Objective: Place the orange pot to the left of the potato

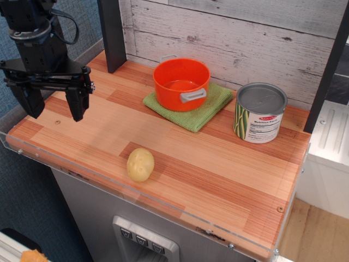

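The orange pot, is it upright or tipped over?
Upright: the orange pot rests flat on the green cloth, rim up, its inside showing.

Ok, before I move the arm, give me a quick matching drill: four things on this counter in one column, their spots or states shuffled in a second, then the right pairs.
Things:
1. round bright-orange pot with grey handles
2. pale-yellow oval potato
3. silver-topped tin can
4. black gripper

Places or states:
A. open, above the counter's left end
B. on the folded green cloth
C. near the front edge, on bare wood
D. upright at the right, beside the cloth

Pairs: 1-B, 2-C, 3-D, 4-A
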`<state>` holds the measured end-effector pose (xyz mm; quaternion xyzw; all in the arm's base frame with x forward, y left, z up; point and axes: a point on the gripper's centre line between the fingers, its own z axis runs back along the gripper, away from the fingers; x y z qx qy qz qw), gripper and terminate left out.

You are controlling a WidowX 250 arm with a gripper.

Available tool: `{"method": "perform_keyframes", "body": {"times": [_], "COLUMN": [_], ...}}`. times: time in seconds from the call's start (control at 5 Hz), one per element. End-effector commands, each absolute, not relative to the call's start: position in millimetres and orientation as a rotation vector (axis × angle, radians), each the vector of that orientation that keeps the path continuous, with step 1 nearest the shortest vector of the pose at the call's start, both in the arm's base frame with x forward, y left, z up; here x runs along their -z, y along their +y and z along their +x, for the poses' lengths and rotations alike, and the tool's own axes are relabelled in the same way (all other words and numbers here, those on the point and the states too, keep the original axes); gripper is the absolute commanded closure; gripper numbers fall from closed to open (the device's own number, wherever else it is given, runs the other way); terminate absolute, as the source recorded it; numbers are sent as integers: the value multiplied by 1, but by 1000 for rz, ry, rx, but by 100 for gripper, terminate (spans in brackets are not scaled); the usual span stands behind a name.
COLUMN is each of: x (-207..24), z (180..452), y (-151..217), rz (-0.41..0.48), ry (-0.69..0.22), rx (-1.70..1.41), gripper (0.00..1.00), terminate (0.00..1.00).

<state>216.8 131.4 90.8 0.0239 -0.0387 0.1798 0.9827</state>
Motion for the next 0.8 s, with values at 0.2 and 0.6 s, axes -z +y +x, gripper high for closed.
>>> {"method": "perform_keyframes", "body": {"times": [0.2,0.6], "x": [-97,-116], "z": [237,290], "y": [131,116], "rz": [73,42], "ry": [-142,-284], "rx": [-523,-799], "gripper": [0,0], "terminate": [0,0]}}
